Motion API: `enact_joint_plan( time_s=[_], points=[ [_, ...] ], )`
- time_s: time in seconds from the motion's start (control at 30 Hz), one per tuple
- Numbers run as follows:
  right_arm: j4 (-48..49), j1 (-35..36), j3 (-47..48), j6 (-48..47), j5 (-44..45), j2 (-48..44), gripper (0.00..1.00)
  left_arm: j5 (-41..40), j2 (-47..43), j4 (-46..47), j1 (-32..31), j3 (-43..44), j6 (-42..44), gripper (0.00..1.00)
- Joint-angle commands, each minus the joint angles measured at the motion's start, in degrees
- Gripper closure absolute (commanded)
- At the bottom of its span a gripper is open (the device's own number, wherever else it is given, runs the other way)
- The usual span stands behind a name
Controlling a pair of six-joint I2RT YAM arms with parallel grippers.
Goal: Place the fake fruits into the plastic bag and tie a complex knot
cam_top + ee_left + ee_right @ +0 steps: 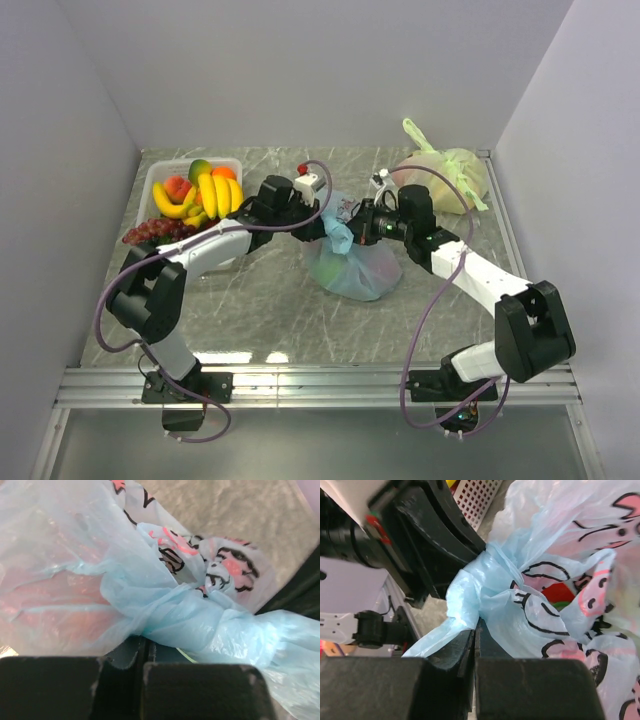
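A grey, marble-veined table (260, 310) is filling the middle of the top view, with plain pale walls (300, 70) closing it in at the left, right and top of the frame. A silver rail (320, 385) is running across the bottom, where the arm bases are sitting.

In the upper left a white basket (152, 185) is holding yellow bananas (215, 195), a peach (178, 187) and an orange (224, 172). Dark grapes (155, 232) are spilling over its lower left edge. In the upper right a pale yellow-green tied bag (450, 180) is lying on the table.

The plastic bag (355, 270) is sitting at the centre of the table, just below the two grippers. It is thin, light blue and see-through, with black and pink cartoon prints, and it is bulging with fruit. In the right wrist view a red fruit (557, 592) is showing through the film. The bag's top is bunching into a twisted knot (338, 235), which is pointing to the upper left of the bag.

The left gripper (322, 228) is meeting the knot from the left. Its jaws are pressing together at the bottom of the left wrist view, pinching the blue film where the twisted band crosses them. The right gripper (352, 228) is coming in from the right. Its jaws are likewise closing flat on a loose blue ear of the bag.
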Motion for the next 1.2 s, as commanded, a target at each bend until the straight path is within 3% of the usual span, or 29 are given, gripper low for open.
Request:
enact_joint_plan(
  time_s=[0.0, 0.13, 0.3, 0.47, 0.6, 0.63, 0.67, 0.73, 0.83, 0.93, 1.03, 1.1, 1.17],
  points=[
    [3.55, 0.29, -1.18, 4.72, -2.1, -1.79, 1.0, 10.19, -1.39, 8.13, 0.73, -0.54, -2.77, 1.0],
    [5.92, -0.5, -1.44, 8.41, -0.79, -1.26, 1.0, 19.08, -2.09, 8.57, -0.23, -2.03, -1.72, 1.0],
    [9.18, -1.74, -1.71, 14.13, -1.57, -0.03, 1.0, 17.43, 2.9, 11.03, -2.08, -2.05, -7.94, 1.0],
    [-0.71, -3.4, 0.83, 5.71, -7.88, -0.12, 1.0, 19.88, 6.7, 24.61, -0.06, -3.17, -17.87, 1.0],
    [-13.91, -7.09, 4.17, -8.92, -13.16, -0.73, 0.74, 20.58, 6.78, 26.76, 0.21, -3.53, -18.67, 1.0],
    [-19.85, -7.88, 5.23, -11.85, -13.79, -0.99, 0.6, 21.11, 6.87, 26.85, 0.21, -3.53, -18.85, 1.0],
    [-22.87, -8.76, 7.67, -14.67, -14.31, -1.95, 0.52, 21.03, 6.96, 26.77, 0.12, -3.44, -19.11, 1.0],
    [-30.59, -11.83, 9.97, -22.06, -16.51, -2.84, 0.42, 21.46, 7.39, 26.33, 0.21, -2.92, -19.03, 1.0],
    [-35.37, -15.79, 13.49, -26.73, -19.59, -3.37, 0.44, 21.55, 7.83, 24.75, 0.12, -2.3, -18.5, 1.0],
    [-27.34, -16.59, 12.54, -22.62, -15.57, -3.63, 0.56, 21.29, 8.53, 23.43, 0.21, -1.51, -18.32, 1.0],
    [-21.86, -15.72, 12.35, -19.8, -12.66, 0.57, 0.7, 20.85, 9.59, 22.2, -0.06, -0.02, -18.41, 1.0],
    [-23.42, -14.83, 15.07, -21.45, -11.16, 6.19, 0.76, 19.63, 10.29, 21.23, -0.15, 0.86, -18.41, 1.0],
    [-25.36, -14.13, 16.66, -23.56, -10.54, 10.68, 0.77, 18.13, 11.35, 20.18, -0.23, 1.83, -18.67, 1.0]
  ],
)
